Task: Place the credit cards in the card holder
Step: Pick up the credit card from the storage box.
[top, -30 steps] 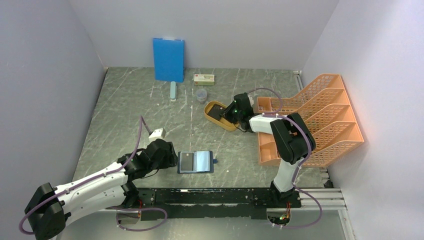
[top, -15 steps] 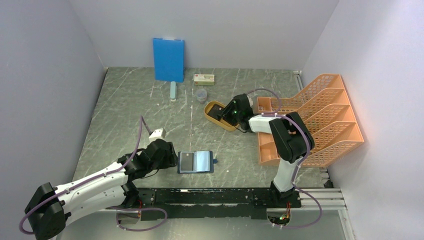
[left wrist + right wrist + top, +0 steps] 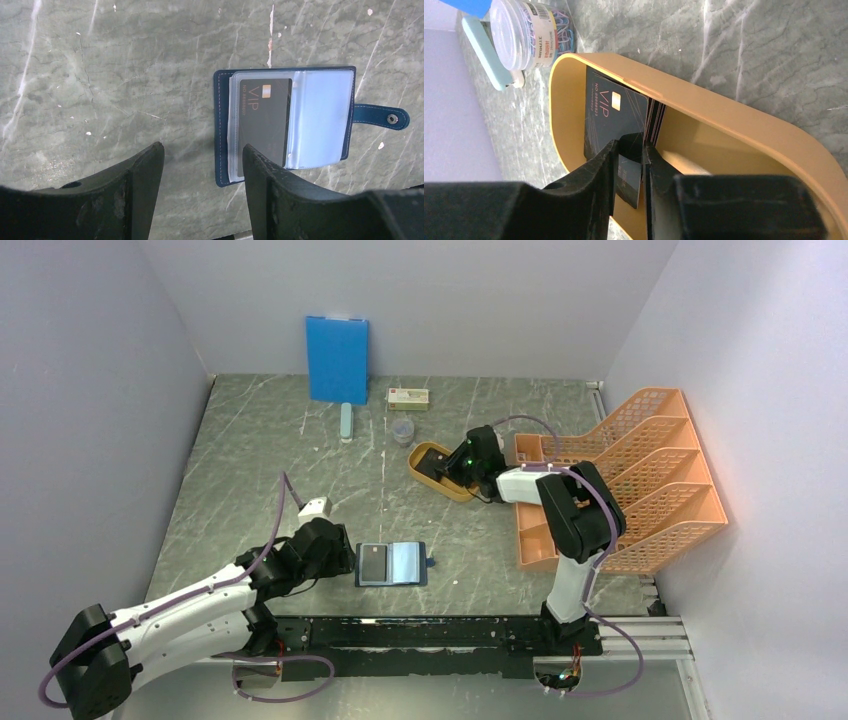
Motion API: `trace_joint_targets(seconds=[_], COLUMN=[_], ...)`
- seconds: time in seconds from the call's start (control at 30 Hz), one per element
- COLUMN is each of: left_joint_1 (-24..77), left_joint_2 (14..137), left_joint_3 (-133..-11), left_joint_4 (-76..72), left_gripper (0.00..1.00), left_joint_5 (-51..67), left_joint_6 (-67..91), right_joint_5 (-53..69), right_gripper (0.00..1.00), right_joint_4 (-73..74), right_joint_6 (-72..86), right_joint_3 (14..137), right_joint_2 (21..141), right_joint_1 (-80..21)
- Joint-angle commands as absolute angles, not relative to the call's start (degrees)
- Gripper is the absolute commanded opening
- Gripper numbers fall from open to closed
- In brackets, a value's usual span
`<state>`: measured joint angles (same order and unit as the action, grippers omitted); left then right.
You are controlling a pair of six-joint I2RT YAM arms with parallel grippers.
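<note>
Navy card holder (image 3: 285,125): it lay opened flat on the bench (image 3: 100,75), just ahead of the left hand (image 3: 202,155), on the side of its right finger. The clear sleeves faced up, I think so that a card could slide in from above.
Left hand: released and empty, with the jaws wide apart. It hung low beside the holder, probably ready to steady it. Whether a finger touched the holder I cannot tell.
Right hand (image 3: 630,145): its fingers stood close together on both sides of a dark card edge, inside the yellow tray (image 3: 734,120). Whether it really pinched the card I cannot tell.
Credit cards (image 3: 611,115): they leaned against the tray wall directly in front of the right hand, so their edges stood free for the fingers.
Count of cards: one black card (image 3: 262,120) sat already in a sleeve of the holder. In the tray one face showed with several edges behind it, and the exact number I cannot tell.
Count of other things: one holder, one tray, two hands, and one jar of paper clips (image 3: 524,30) beyond the tray.
</note>
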<state>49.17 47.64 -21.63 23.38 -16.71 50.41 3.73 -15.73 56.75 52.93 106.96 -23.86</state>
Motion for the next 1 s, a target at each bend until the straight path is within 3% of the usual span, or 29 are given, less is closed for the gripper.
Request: trace_joint_targets(seconds=[0.0,0.97], left_joint_1=[49.0,49.0], left_joint_2=[48.0,48.0], left_joint_3=[-21.2,-22.0], left_joint_4=[21.5,21.5], left_gripper=[0.63,0.63], left_joint_5=[-16.1,-16.1], left_joint_6=[50.9,50.4], right_joint_5=[2.9,3.9], right_gripper=[0.24,0.00], right_joint_4=[-13.9,-15.0], right_joint_6=[56.3,58.0], right_joint_3=[50.8,49.0], right_joint_2=[106.7,100.1], right_joint_1=[-22.7,-21.9])
